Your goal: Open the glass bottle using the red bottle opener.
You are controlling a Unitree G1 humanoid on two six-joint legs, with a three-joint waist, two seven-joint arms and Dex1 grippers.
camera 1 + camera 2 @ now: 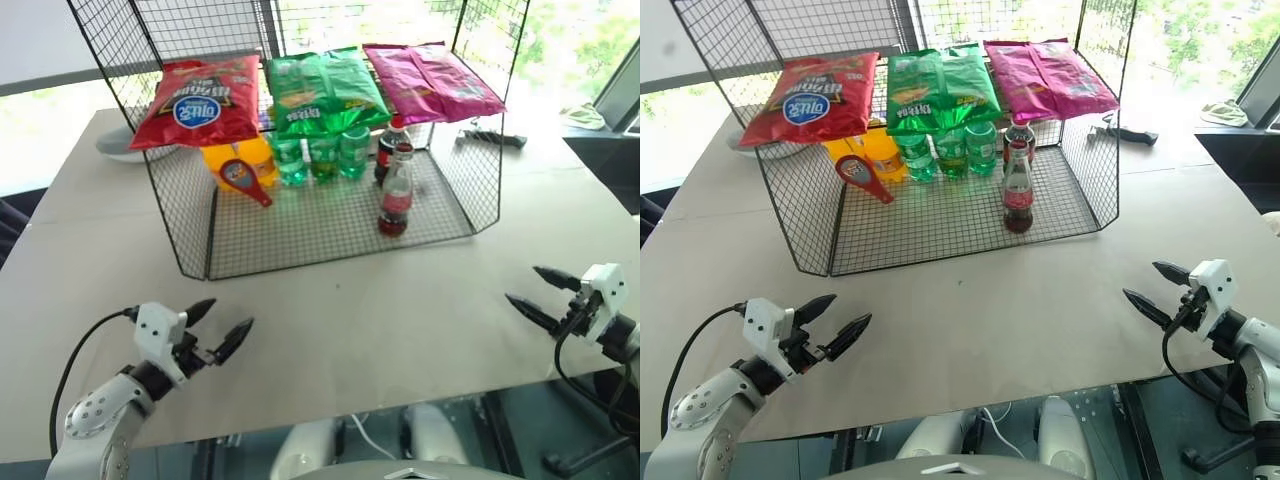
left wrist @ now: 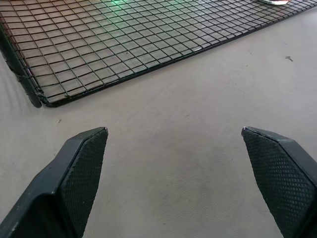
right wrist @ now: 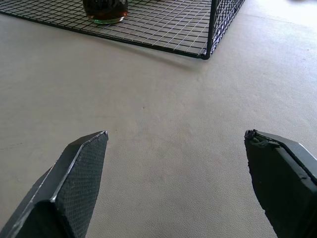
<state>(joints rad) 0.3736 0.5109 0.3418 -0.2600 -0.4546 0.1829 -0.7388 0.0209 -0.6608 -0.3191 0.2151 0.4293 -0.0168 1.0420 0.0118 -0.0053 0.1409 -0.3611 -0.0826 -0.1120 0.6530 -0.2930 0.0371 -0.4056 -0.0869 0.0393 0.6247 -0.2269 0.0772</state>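
both grippers spread wide and empty over the table (image 1: 330, 310), left gripper (image 1: 220, 328) and right gripper (image 1: 535, 292) well apart. glass bottle (image 1: 396, 192) stands upright on the wire rack (image 1: 300, 235) floor. red bottle opener (image 1: 243, 178) rests tilted at the rack's left side.

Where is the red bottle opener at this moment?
In the left eye view, the red bottle opener is on the left side of the wire rack, beside the yellow bottle and below the red snack bag.

Black wire rack (image 1: 330, 225), glossy crisp bags (image 1: 197, 100), seemingly matt tabletop (image 1: 400, 310)
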